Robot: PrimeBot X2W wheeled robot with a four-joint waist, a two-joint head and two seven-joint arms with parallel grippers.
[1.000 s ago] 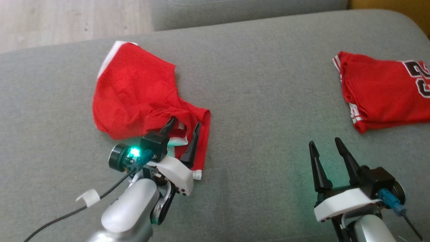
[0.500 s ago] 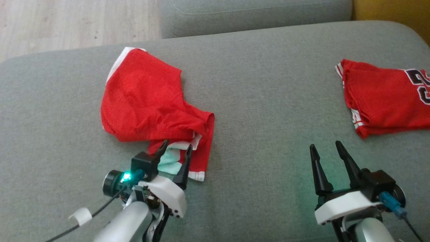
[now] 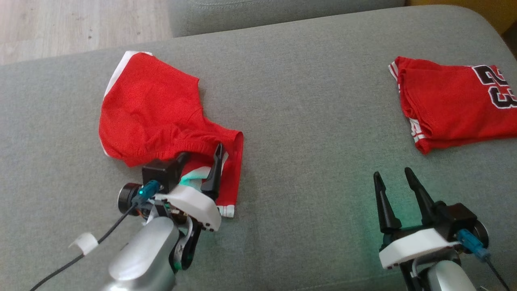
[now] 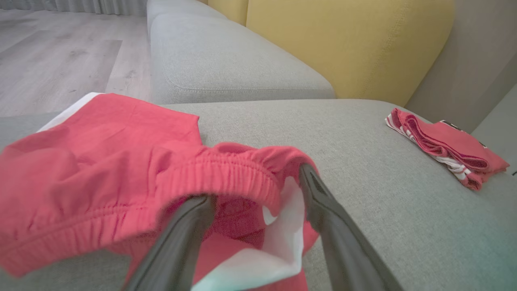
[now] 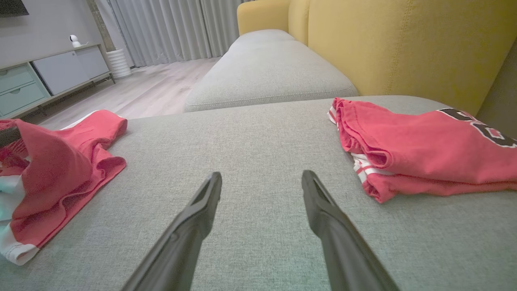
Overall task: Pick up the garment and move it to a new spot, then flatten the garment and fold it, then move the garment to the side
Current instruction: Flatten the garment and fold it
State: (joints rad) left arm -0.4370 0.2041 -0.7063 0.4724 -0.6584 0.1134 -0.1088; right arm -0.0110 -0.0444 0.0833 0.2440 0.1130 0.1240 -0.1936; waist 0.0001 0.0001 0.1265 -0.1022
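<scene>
2 garments lie on a sofa cushion [image 3: 307, 101]: shorts [image 3: 149, 109] at left, a jersey [image 3: 448, 109] well apart at right, the left gripper [image 3: 202, 151] at the shorts' near edge, a 2nd cushion [image 3: 262, 12] and floor [image 3: 60, 28] behind.

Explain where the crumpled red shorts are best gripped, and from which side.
Probably best to grip the shorts by the gathered elastic waistband, coming low from the robot's near side. There the cloth bunches into a raised ridge off the cushion, and the open fingers of the left gripper straddle it.

soft even daylight, faint green glow on the sofa [image 3: 363, 226], wrist views bowed at the edges
</scene>
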